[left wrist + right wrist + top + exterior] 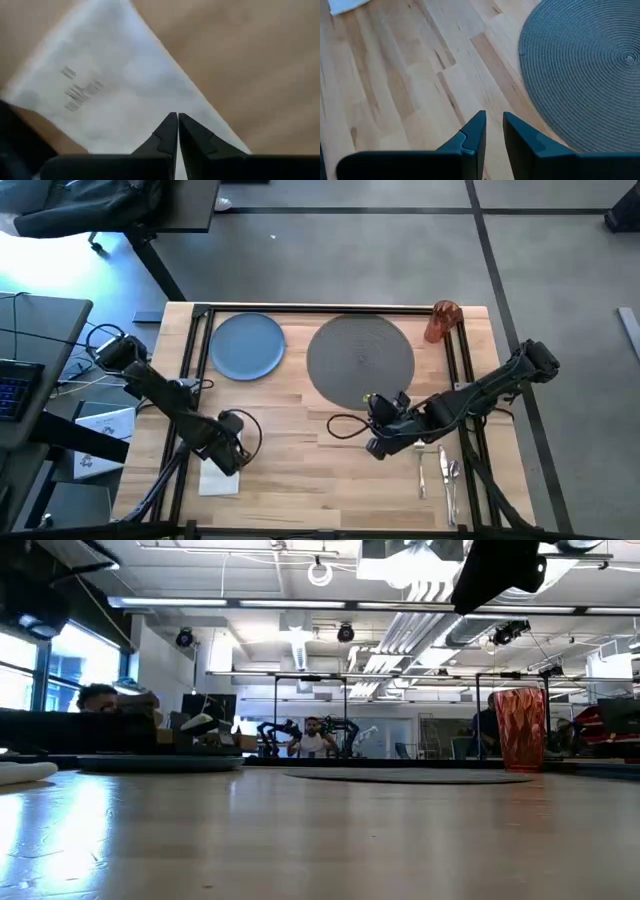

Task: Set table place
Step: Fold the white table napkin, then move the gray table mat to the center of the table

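High view showed the rectangular light wood butcher-block table (300, 430) with black metal rails (196, 350) running across it. At the left near side, the left gripper (232, 460) hung directly over the white rectangular napkin (218, 480), which lay at the table's near edge; the left wrist view showed its two dark fingers (165, 135) pressed almost together, only a hairline gap between them, gripping nothing, with the napkin (115, 90) spread just beyond their tips. Farther back on the left lay the smaller round blue plate (247, 345), flat on the wood. Right of it, just beside, lay the large round grey woven mat (360, 360). The right gripper (378, 448) hovered over bare wood off the mat's near edge; in the right wrist view its fingers (475, 132) stood a narrow gap apart, empty, with the mat (585, 65) close beside them. At the far right corner the translucent orange cup (441, 321) stood upright, apart from the mat. Near the right edge lay the silver fork, knife and spoon (440, 473), side by side, just right of the right gripper.
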You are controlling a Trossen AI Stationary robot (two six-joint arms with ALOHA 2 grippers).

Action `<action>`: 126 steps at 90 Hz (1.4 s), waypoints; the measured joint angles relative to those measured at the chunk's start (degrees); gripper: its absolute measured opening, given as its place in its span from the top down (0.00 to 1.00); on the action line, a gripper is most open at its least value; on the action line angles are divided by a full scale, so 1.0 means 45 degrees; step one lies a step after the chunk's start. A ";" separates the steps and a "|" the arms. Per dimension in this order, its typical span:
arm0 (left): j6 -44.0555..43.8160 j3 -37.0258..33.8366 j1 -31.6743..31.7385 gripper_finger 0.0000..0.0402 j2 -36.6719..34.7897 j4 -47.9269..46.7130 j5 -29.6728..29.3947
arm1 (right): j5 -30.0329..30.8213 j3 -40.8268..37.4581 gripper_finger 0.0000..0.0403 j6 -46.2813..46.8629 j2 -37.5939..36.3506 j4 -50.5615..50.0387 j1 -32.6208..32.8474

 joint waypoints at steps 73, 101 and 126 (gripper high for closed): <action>0.3166 -0.0025 0.1408 1.00 0.1326 -0.1303 -0.0432 | -0.1681 0.0210 0.88 -0.0207 -0.0106 0.0285 -0.0570; 0.1022 0.1429 0.0707 1.00 0.0914 -0.1269 -0.1072 | -0.2901 0.0491 0.85 -0.1221 0.0037 0.0343 -0.3314; 0.0597 0.0693 -0.0136 1.00 0.1793 0.1311 0.0135 | -0.3839 0.0500 0.78 -0.2850 0.0919 0.0331 -0.5841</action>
